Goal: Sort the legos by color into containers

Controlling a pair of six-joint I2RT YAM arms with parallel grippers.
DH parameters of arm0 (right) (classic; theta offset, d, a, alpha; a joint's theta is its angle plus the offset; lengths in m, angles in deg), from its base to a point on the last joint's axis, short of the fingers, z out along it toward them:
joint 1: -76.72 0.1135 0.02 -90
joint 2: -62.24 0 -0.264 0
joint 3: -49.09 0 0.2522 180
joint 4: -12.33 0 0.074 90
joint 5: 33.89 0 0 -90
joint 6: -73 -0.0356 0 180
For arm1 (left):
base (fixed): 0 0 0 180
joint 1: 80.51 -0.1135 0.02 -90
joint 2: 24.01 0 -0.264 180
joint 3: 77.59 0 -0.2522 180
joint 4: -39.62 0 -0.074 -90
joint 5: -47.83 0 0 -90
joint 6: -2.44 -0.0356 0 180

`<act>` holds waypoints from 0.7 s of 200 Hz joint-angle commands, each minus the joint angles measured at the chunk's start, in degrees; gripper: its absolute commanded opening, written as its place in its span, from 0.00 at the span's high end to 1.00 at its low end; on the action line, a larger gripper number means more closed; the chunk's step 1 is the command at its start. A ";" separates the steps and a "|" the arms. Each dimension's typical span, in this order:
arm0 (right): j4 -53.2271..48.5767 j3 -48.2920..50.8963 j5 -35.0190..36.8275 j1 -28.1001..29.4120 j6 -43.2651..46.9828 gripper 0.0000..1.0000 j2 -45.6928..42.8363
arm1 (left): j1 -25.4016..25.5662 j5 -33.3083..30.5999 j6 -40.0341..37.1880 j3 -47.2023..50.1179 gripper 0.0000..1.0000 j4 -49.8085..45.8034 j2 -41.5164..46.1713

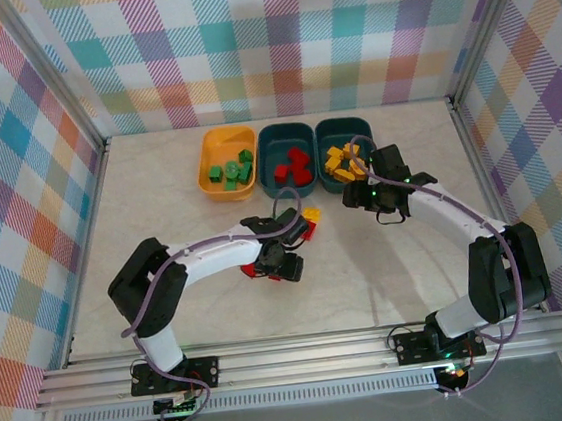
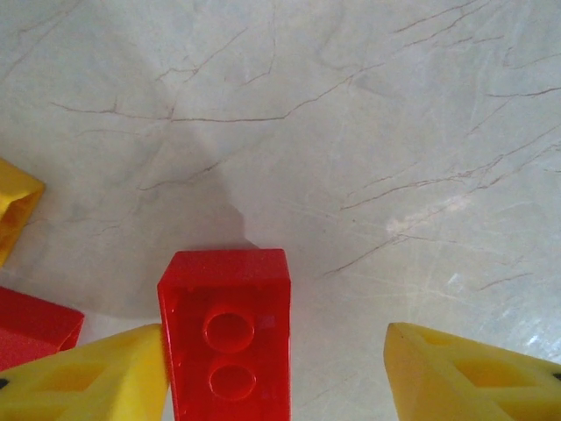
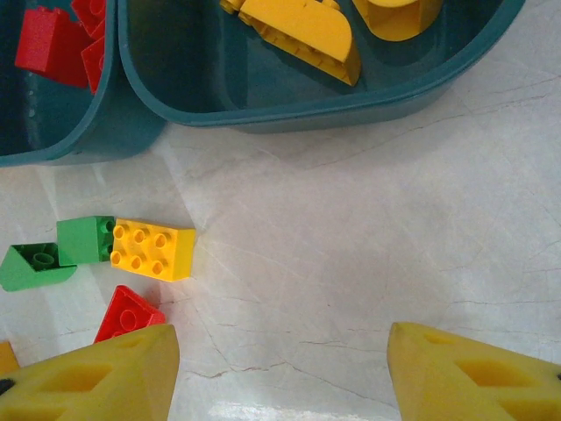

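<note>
My left claw (image 2: 276, 351) stands half open around a red brick (image 2: 228, 333) on the tabletop (image 2: 351, 132), with one pad (image 2: 96, 377) touching it. Gripped off-centre like this, I think it could twist away. My right claw (image 3: 280, 351) hangs open and empty beside the teal tub (image 3: 351, 110) of yellow bricks (image 3: 307, 31).

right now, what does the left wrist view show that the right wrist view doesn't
Left wrist: a red two-stud brick lying between the fingers. Right wrist: two teal tubs, one with yellow bricks, one with red bricks, plus loose green bricks and a loose yellow brick. Both: yellow fingers and the marbled table.
</note>
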 commanded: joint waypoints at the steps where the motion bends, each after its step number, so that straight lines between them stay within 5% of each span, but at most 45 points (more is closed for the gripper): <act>1: 1.04 0.31 -0.68 0.22 -0.53 0.36 -1.99 | 0.52 -0.07 0.49 -0.97 0.37 -0.16 -2.52; 21: 0.99 0.82 -0.52 0.24 -0.53 0.36 -2.57 | 0.58 -0.24 0.84 -1.15 0.41 0.06 -3.96; 76: 0.34 1.27 -0.91 0.23 -0.71 0.37 -5.04 | 0.52 -2.58 0.31 -4.35 0.73 -0.56 -2.52; 110: 0.13 2.23 -1.92 0.23 -1.19 0.37 -7.88 | -1.93 -5.23 -2.01 -14.81 0.75 -3.86 -1.19; 140: 0.75 4.73 -5.02 0.23 -2.76 0.38 -10.36 | -9.15 -3.10 -1.97 -25.73 0.75 -3.62 -4.48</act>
